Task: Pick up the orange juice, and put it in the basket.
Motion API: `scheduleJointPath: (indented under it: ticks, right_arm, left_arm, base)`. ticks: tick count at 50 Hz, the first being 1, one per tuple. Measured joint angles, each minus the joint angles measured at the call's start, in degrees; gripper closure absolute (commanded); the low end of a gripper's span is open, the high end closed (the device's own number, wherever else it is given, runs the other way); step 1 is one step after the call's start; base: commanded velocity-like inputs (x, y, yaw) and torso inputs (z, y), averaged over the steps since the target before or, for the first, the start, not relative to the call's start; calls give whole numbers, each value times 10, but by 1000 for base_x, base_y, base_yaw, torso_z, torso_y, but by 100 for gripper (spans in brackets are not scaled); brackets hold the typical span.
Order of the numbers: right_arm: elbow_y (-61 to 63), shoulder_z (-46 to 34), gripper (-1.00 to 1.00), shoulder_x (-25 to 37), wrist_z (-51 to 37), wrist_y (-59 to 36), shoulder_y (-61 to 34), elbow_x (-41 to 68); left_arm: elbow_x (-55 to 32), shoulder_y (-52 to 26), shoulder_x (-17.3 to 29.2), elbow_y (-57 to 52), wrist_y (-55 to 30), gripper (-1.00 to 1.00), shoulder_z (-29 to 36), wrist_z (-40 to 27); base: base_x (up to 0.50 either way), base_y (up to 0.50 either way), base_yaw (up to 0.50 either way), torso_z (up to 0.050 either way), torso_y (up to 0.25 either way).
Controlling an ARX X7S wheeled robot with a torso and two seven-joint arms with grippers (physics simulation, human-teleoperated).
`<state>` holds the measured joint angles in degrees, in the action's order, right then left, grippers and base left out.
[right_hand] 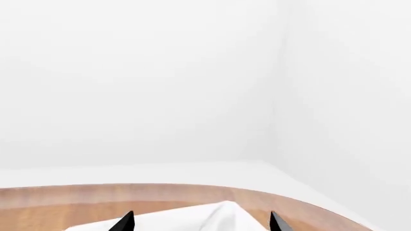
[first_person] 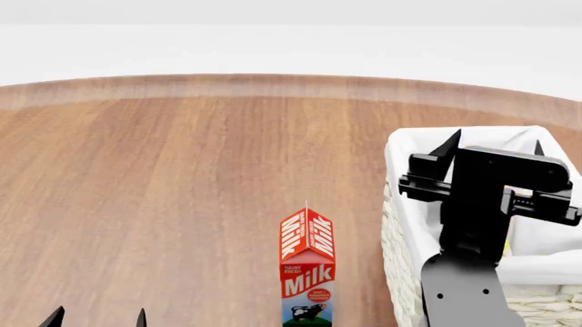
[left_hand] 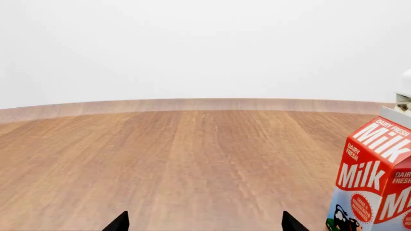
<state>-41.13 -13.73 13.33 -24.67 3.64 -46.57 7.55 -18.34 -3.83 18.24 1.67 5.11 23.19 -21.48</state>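
Table [first_person: 182, 177]: spans the head view, its curved far edge behind everything.
Basket [first_person: 393, 204]: on the table at the right.
Milk carton [first_person: 307, 272]: upright on the table, just left of the basket, near the front edge.
Right gripper [first_person: 495, 146]: above the basket's inside, fingers spread apart.
Left gripper [first_person: 95, 318]: front left, well apart from the milk carton, fingers apart.

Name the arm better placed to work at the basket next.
Right. The right gripper hangs open and empty directly over the basket. The left gripper sits low at the near edge of the head view, with the milk carton between it and the basket.
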Motion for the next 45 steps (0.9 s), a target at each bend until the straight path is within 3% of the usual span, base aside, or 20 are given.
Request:
scheduleJointPath:
  ticks: [45]
  right_arm:
    - [415,-5,-100,61,-2,-131,136,39]
  left_arm:
    - [-3,-2,3,1,2,-100,5,-4]
  base:
    - [0,0,0,0,0]
